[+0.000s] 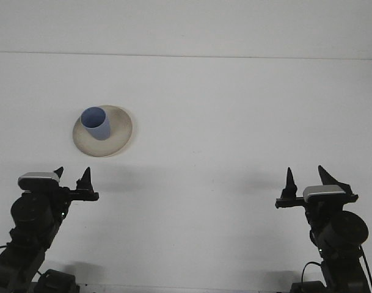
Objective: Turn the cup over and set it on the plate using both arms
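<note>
A blue cup stands mouth up on a beige round plate at the left of the white table. My left gripper sits low at the front left, well in front of the plate, open with nothing between its fingers. My right gripper stands at the front right, far from the plate, open and holding nothing.
The white tabletop stretches from the plate to the back wall edge. Both arm bases occupy the front corners.
</note>
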`<action>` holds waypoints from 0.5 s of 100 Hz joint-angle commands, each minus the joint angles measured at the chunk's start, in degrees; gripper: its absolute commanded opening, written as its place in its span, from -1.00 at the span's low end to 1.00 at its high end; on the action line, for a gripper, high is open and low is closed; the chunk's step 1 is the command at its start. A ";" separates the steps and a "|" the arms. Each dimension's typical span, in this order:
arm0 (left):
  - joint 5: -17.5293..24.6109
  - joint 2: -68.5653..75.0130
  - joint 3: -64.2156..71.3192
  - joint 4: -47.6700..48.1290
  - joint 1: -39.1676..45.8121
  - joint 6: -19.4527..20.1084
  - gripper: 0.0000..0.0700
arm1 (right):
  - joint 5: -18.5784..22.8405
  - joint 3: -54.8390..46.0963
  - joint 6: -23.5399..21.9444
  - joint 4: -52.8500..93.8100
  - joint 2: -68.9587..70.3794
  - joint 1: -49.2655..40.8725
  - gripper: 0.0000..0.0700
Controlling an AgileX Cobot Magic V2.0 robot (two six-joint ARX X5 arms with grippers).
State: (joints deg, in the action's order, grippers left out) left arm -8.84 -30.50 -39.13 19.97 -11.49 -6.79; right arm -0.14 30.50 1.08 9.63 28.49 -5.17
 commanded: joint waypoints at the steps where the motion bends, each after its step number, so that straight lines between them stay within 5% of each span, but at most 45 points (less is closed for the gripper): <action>1: -0.33 1.05 0.26 -0.81 -0.11 2.05 0.49 | -0.11 0.39 0.26 -0.59 0.07 -0.07 0.49; 33: -0.31 2.97 0.96 -0.70 -0.11 1.57 0.37 | -0.13 0.39 0.26 -0.63 0.07 -0.07 0.44; 38: -0.31 2.95 0.94 -0.70 -0.11 1.57 0.09 | -0.11 0.39 0.26 -0.63 0.07 -0.07 0.21; 50: -0.31 2.95 0.94 -0.77 -0.11 1.60 -0.95 | -0.11 0.39 0.24 -0.63 0.07 -0.07 -0.55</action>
State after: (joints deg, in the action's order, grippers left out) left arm -8.86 -27.42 -37.95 19.86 -11.49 -5.45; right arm -0.16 30.50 1.08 9.63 28.49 -5.17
